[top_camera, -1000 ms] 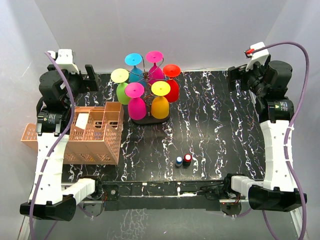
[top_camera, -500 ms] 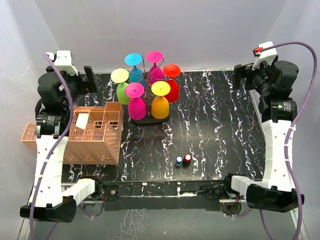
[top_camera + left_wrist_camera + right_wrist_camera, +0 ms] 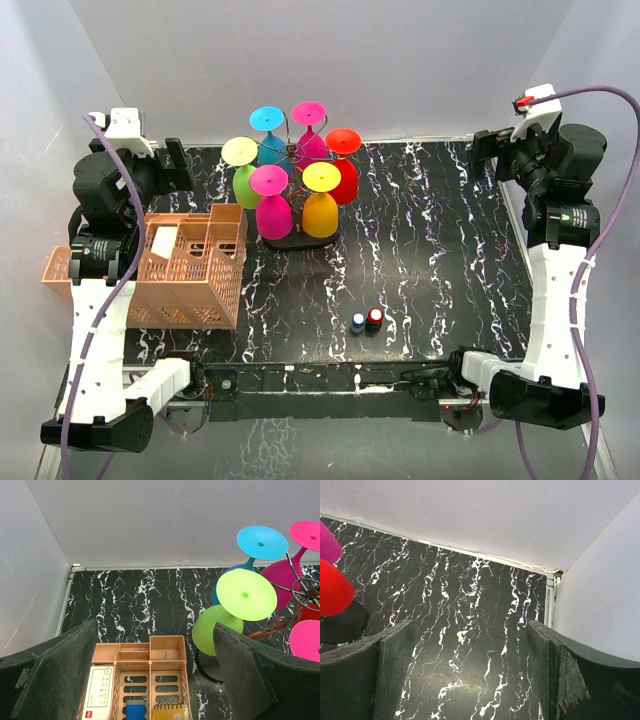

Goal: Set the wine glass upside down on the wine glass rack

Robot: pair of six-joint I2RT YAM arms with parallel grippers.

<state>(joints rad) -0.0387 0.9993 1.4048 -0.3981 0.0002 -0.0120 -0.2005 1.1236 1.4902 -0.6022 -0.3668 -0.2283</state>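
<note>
Top external shows six glasses inverted on the wine glass rack, upper centre. The top external and wrist views show the left hand and right hand spread apart.

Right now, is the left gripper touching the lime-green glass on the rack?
Apart. In the top external view, bare table shows between the left gripper and the lime-green glass.

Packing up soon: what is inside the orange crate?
The crate holds a white labelled packet, a blue item and a yellow ridged item, each in its own slot. Their lower parts are hidden by the slot walls and the picture's edge.
</note>
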